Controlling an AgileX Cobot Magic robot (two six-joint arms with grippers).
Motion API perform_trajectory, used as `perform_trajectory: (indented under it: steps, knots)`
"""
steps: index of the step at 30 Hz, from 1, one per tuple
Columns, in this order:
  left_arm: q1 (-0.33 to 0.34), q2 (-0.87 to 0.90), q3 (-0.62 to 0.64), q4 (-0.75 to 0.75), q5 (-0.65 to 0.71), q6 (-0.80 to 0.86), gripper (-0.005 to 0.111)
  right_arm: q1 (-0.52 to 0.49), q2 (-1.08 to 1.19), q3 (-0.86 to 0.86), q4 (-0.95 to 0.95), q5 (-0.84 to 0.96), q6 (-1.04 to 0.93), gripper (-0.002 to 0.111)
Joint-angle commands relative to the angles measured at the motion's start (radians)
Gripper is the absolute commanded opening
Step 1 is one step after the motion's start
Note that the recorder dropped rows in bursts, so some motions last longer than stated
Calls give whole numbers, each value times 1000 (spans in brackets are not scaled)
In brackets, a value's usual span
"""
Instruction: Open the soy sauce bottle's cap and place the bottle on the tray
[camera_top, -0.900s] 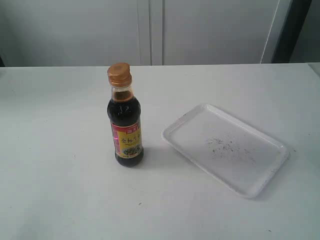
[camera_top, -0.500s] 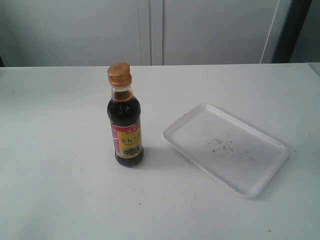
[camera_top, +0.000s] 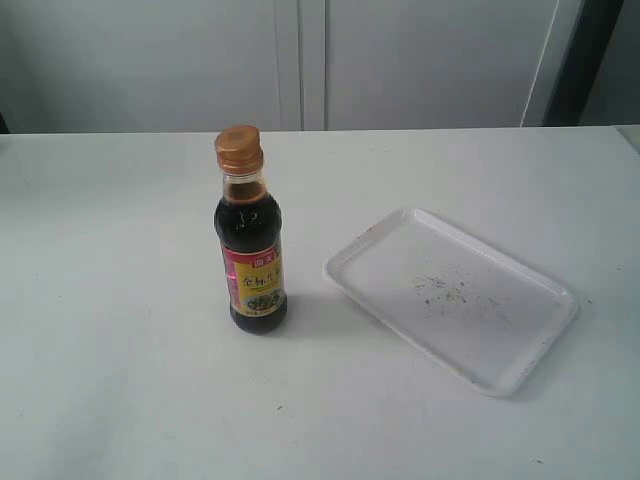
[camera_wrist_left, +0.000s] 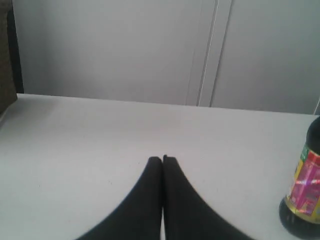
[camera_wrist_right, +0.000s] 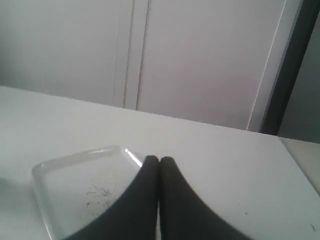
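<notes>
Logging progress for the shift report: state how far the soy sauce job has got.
Nothing is done. The golden-orange plastic cap is closed on the small clear soy sauce bottle, which stands on the table beside the flat white speckled tray. Nothing in hand: the left claw and right claw are shut and empty. Opening and placing remain.

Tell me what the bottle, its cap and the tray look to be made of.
Small clear soy sauce bottle: probably glass, maybe clear plastic; glossy highlights over dark liquid, paper-like pink-and-yellow label. Golden-orange cap: looks like moulded plastic with a metallic sheen. Flat white rectangular tray: likely plastic; thin rounded rim, soft sheen, dark speckles.
</notes>
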Motion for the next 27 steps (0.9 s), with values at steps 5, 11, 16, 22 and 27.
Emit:
perform_trajectory:
  steps: [5, 11, 16, 22, 27]
  knots:
    - [1, 76, -116, 1, -46, -9, 0, -6, -6, 5, 112, -156, 148, 0]
    - [-3, 262, -203, 77, -88, -44, 0, -6, -6, 5, 108, -289, 148, 0]
    - [-37, 435, -267, 356, -229, -277, 0, -6, 3, -24, 108, -389, 148, 0]
    - [-47, 632, -343, 666, -475, -518, 0, -6, 97, -52, 96, -376, 133, 0]
    - [-47, 842, -443, 920, -735, -720, 0, -6, 166, -52, 96, -342, 83, 0]
